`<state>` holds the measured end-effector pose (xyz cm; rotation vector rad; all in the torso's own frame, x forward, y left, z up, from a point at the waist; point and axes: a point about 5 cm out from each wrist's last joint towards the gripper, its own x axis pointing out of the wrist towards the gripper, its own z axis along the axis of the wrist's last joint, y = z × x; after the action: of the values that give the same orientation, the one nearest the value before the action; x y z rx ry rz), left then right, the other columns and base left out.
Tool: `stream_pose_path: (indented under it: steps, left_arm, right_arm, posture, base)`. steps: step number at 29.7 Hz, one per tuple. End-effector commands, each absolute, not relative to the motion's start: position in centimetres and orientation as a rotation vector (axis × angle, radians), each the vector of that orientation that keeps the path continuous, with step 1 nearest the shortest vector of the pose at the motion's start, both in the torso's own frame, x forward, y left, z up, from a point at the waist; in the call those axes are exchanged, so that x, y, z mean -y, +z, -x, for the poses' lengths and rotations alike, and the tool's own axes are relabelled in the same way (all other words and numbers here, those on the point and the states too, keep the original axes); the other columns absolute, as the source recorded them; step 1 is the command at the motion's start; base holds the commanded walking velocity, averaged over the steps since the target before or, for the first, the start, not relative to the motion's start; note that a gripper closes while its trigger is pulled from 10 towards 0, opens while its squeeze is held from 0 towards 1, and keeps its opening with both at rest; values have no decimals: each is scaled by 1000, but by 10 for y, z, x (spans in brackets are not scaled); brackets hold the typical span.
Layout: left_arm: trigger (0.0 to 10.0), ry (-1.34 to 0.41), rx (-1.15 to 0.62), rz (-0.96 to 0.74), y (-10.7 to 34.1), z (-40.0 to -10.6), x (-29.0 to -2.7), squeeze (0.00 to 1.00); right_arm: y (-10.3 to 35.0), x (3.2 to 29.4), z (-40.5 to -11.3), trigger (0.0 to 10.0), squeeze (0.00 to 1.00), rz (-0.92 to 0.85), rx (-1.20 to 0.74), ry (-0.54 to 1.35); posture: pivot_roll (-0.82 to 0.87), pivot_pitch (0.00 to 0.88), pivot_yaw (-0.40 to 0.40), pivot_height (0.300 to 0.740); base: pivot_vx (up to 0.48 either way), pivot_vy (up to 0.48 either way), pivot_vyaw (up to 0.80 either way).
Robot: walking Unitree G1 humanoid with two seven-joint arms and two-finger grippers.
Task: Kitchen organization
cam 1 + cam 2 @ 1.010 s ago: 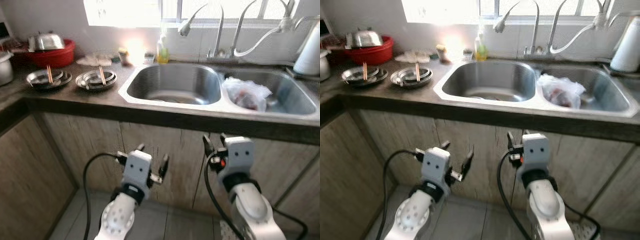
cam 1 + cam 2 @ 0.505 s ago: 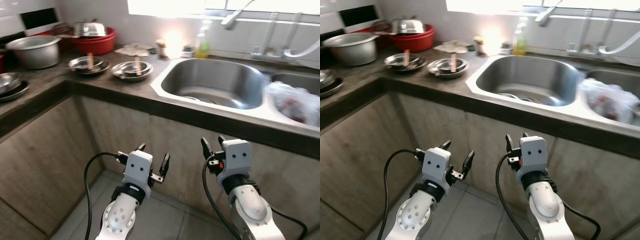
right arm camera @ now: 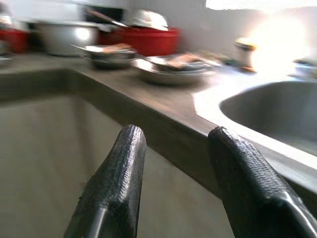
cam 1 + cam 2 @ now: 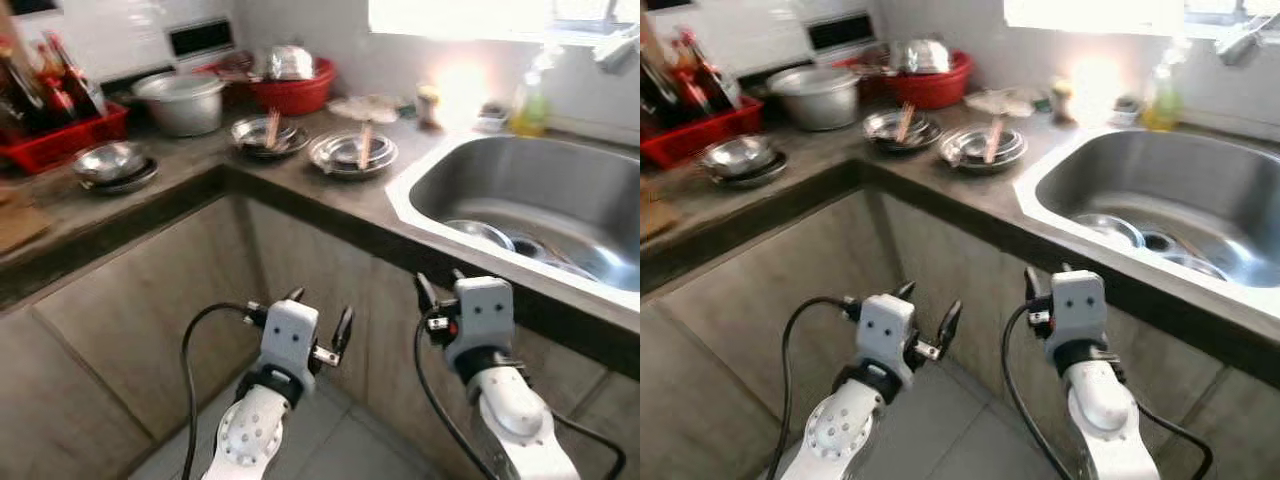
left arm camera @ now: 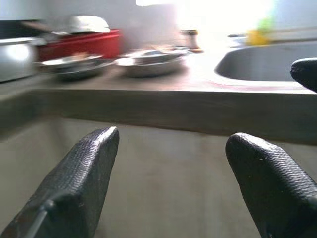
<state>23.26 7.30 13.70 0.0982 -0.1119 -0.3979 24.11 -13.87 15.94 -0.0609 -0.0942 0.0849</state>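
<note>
My left gripper [image 4: 320,310] hangs open and holds nothing, low before the wooden cabinet fronts below the counter. My right gripper [image 4: 438,285] is also open and bare, just under the counter edge by the steel sink [image 4: 470,170]. On the dark counter [image 4: 180,185] stand two steel plates with chopsticks, one [image 4: 268,135] left of the other [image 4: 354,150]. Behind them are a red basin [image 4: 295,90] with a steel bowl in it and a grey pot [image 4: 185,100]. The wrist views look past the black fingers [image 5: 94,158] [image 3: 124,158] at this counter.
The counter turns a corner and runs along my left, carrying stacked steel bowls [image 4: 112,165] and a red rack with dark bottles [image 4: 55,115]. A yellow soap bottle [image 4: 528,105] stands behind the sink. Grey tiled floor [image 4: 340,450] lies below.
The whole view has swung left: the second sink basin and taps have left the picture, and the pot, steel bowls and red rack have come in. Both grippers stay open.
</note>
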Motion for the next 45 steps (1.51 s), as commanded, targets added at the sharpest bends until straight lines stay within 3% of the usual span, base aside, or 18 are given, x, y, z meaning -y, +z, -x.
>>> stream_pose_path:
  steps: [1,24,45]
  left_arm:
    - [10000,-377,98,-112,134,-233,-80,0]
    - [10000,-373,97,-105,136,-232,-79,0]
    - [10000,-372,96,-99,135,-232,-79,0]
  right_arm:
    - [161,131,-242,10000,0,43,103,114]
    - [161,131,-245,10000,0,43,100,110]
    - [165,130,-250,10000,0,27,117,116]
  posture:
    - [35,9,-7,740]
    - [42,26,-12,740]
    - [40,28,-14,740]
  base:
    - [262,0,800]
    - [253,0,800]
    - [255,0,0]
